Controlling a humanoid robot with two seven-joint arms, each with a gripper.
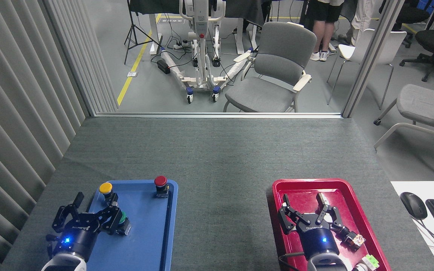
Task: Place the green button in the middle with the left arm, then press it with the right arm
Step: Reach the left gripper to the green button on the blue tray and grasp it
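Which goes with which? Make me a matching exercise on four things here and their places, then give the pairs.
Things:
1. green button
2. red button
3. yellow button
4. right gripper

Places:
A. far right corner of the blue tray
B. over the red tray
C. far left corner of the blue tray
D. at the left gripper's fingers, in the blue tray

Pairs: 1-D, 2-A, 3-C, 4-B

Green button (122, 217), blue tray (153, 241)
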